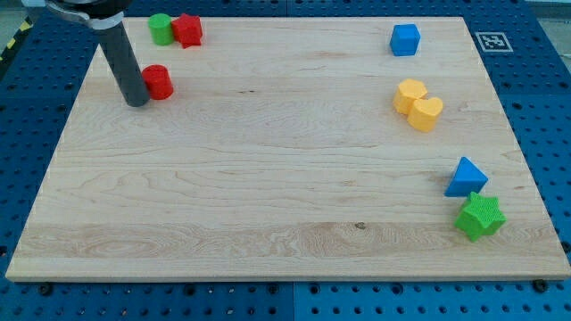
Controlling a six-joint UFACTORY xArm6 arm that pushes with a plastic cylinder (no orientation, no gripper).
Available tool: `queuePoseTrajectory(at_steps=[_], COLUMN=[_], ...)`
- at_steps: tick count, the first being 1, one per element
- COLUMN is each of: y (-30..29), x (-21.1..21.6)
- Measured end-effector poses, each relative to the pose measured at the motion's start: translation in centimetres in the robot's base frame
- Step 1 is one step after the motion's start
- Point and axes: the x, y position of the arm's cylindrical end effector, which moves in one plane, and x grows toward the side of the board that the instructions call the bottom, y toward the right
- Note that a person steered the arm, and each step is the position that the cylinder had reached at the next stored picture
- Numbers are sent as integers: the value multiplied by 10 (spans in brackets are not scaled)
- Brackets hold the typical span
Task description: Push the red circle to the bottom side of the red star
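A straight, smooth dark-grey rod — round like a cylinder — with my tip cut blunt. At its twelve o'clock end sits a wider black mount, possibly a collar — mostly cropped.

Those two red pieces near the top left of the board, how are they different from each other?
The red circle is a smooth round puck; the red star has a notched, pointed outline. The red circle sits lower in the view, with my tip right against its left side; the red star sits near the board's top edge, away from my tip. The red star touches a green block; the red circle touches no block. Both are the same red and similar in size.
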Motion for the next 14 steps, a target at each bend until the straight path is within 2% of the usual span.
queuePoseTrajectory(at_steps=[3, 5, 7, 8, 10, 11, 12, 14], y=[6, 7, 47, 56, 32, 51, 105, 275], x=[-1, -20, -29, -41, -79, -47, 40, 173])
